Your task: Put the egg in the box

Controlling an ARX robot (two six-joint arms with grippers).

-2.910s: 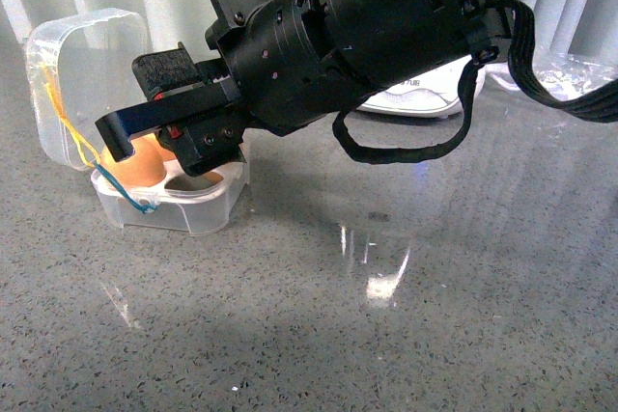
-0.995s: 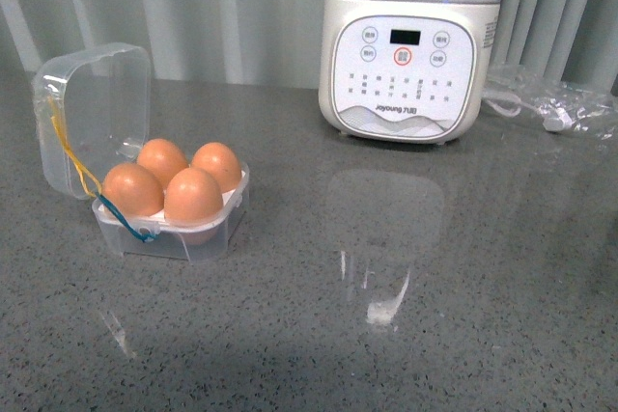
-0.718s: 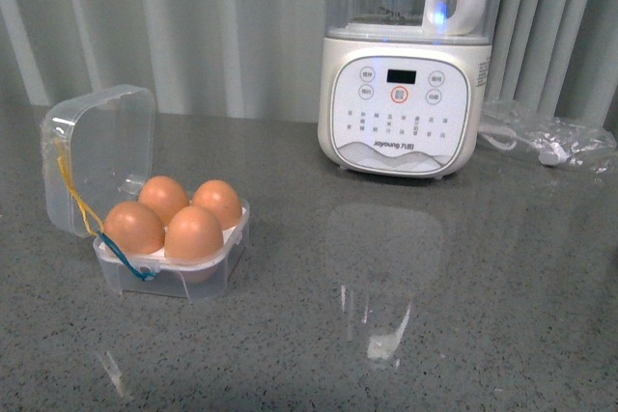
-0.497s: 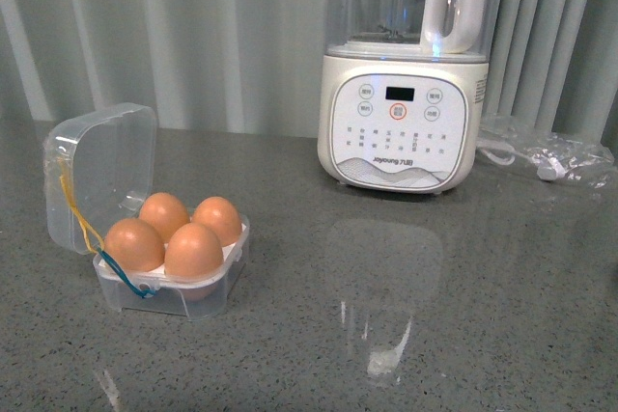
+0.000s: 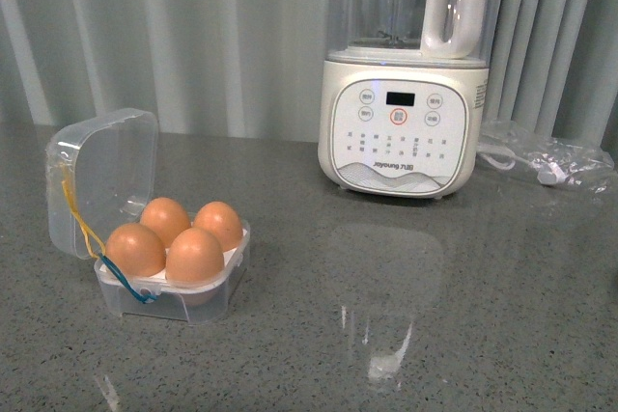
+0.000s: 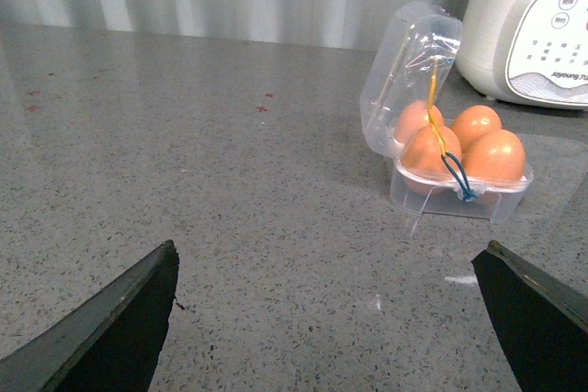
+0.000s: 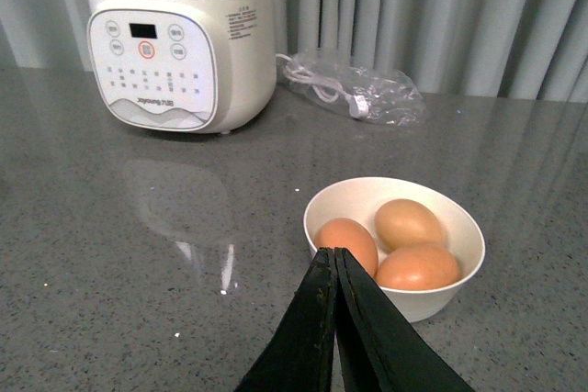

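Four orange-brown eggs [image 5: 194, 256] fill every cell of the clear box [image 5: 212, 296], lid upright, left of the blender [image 5: 401, 132]; the task's one is among them. The left gripper [image 6: 328, 247] gapes wide and empty over the table [image 6: 184, 153]. The right gripper [image 7: 332, 259] is pressed closed, empty, near a bowl [image 7: 367, 186] holding three others.

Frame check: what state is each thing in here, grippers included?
box: lid open and standing up, all four cells filled.
four eggs: seated in the box, whole.
bowl: upright, holding three eggs.
blender: upright, jug on its base.
bag: lying flat, white cable inside.
left gripper: open, empty.
right gripper: shut, holding nothing.
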